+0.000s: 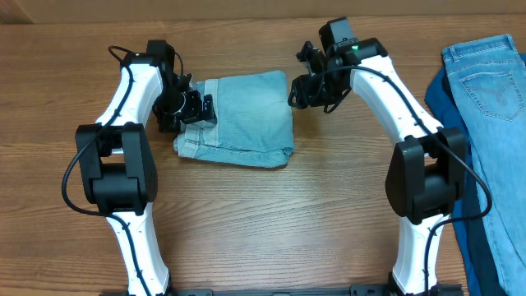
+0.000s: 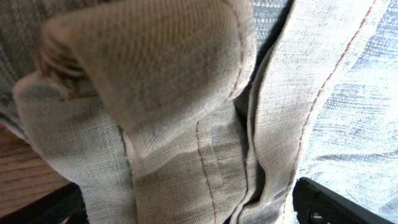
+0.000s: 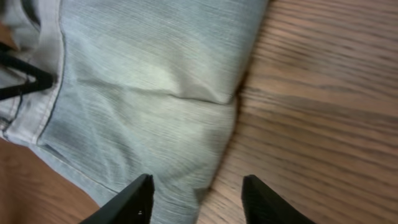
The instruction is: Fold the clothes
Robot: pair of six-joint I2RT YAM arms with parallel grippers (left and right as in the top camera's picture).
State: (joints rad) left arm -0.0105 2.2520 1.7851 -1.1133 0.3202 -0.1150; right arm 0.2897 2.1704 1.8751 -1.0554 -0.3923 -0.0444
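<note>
Folded shorts [image 1: 246,119]: left gripper [image 1: 197,111] spread wide at the leg hems, right gripper [image 3: 198,200] (fingers parted) over opposite edge.

I see the shorts [image 1: 246,119] in a pale, faded light blue. In the left wrist view their denim looks more grey-beige, with a fine diagonal weave and orange-brown stitching lines. The garment [image 1: 493,74] at the right edge is a brighter light blue, and the cloth [image 1: 437,86] next to it is dark blue. The table [image 1: 288,222] is brown with wood grain. The arms [image 1: 136,82] are white with black joints.
</note>
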